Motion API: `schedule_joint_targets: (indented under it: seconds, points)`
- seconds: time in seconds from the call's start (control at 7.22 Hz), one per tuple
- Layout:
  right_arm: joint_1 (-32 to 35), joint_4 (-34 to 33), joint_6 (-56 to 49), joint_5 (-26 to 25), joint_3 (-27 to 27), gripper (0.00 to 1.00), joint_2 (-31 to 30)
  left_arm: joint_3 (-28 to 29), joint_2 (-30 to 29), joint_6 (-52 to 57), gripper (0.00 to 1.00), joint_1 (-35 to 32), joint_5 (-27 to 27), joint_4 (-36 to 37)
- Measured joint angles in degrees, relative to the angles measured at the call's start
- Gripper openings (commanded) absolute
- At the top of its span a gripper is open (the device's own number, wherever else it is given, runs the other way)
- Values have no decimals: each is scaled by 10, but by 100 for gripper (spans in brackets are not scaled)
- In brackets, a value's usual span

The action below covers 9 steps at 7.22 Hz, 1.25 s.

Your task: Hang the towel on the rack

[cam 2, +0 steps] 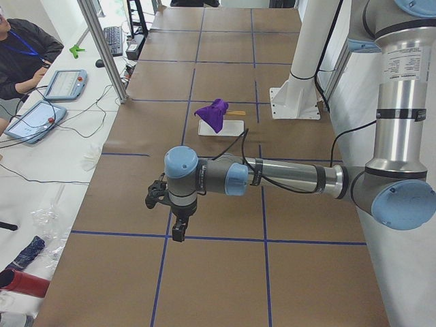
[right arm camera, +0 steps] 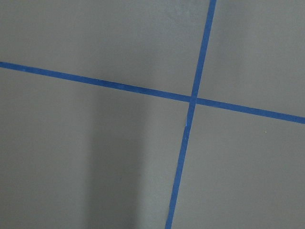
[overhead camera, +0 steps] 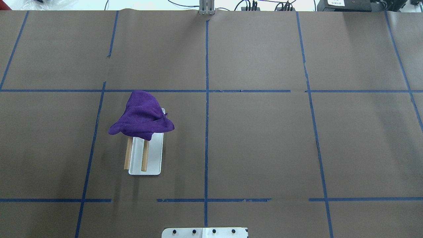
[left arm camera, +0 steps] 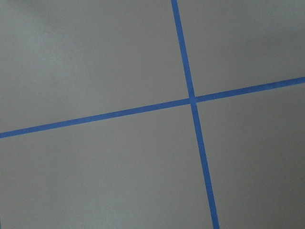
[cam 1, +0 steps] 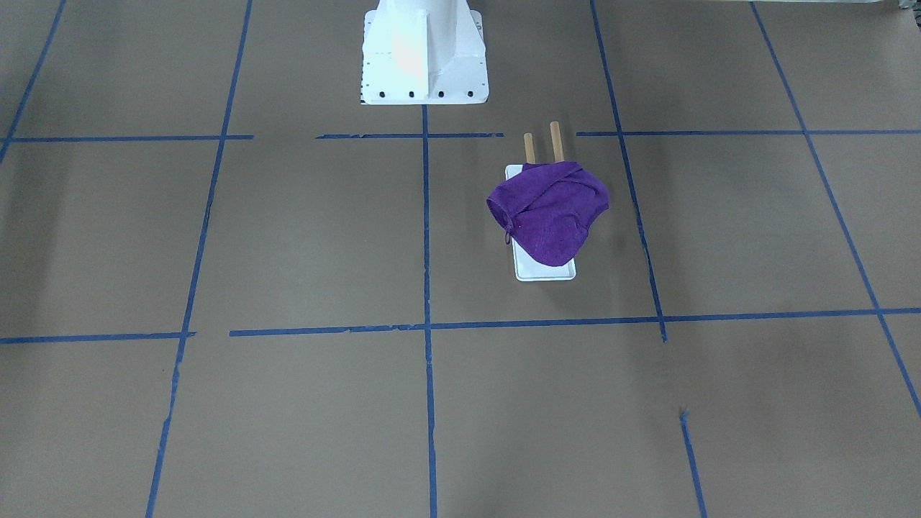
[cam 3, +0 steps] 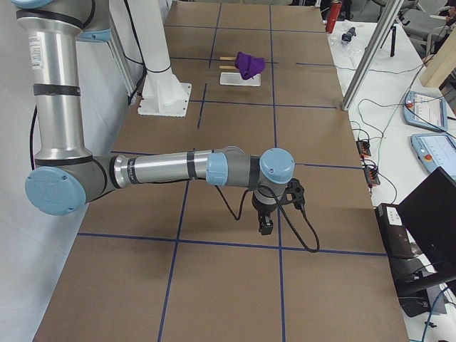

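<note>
The purple towel (overhead camera: 142, 115) lies bunched over the far end of the rack's two brown dowels (overhead camera: 144, 155) and hangs down over the white base (overhead camera: 155, 155). The bare dowel ends (cam 1: 555, 140) stick out toward the robot. The towel also shows in the front view (cam 1: 550, 212) and both side views (cam 2: 216, 113) (cam 3: 250, 64). My left gripper (cam 2: 177, 235) hangs over the table's left end, far from the rack. My right gripper (cam 3: 266, 226) hangs over the right end. Both show only in side views, so I cannot tell whether they are open or shut.
The white robot pedestal (cam 1: 423, 57) stands at the near edge, to the right of the rack. Blue tape lines grid the brown table (overhead camera: 257, 142). An operator (cam 2: 20, 54) sits with tablets beyond the table's far edge. A metal post (cam 2: 102, 48) stands at that edge. Both wrist views show only paper and tape.
</note>
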Motion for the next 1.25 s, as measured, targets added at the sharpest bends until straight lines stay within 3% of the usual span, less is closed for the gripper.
schedule_joint_targets:
  seconds: [0.69,0.97,1.25]
  points:
    - [16,0,-1,45,-30,100,-7,14,-3,-8,100,0,-23,13]
    - [27,9,5,36,-47,100,-13,8,-5,-18,100,0,-42,13]
    - [38,46,60,-7,-50,100,-22,6,-7,-21,100,0,-45,13]
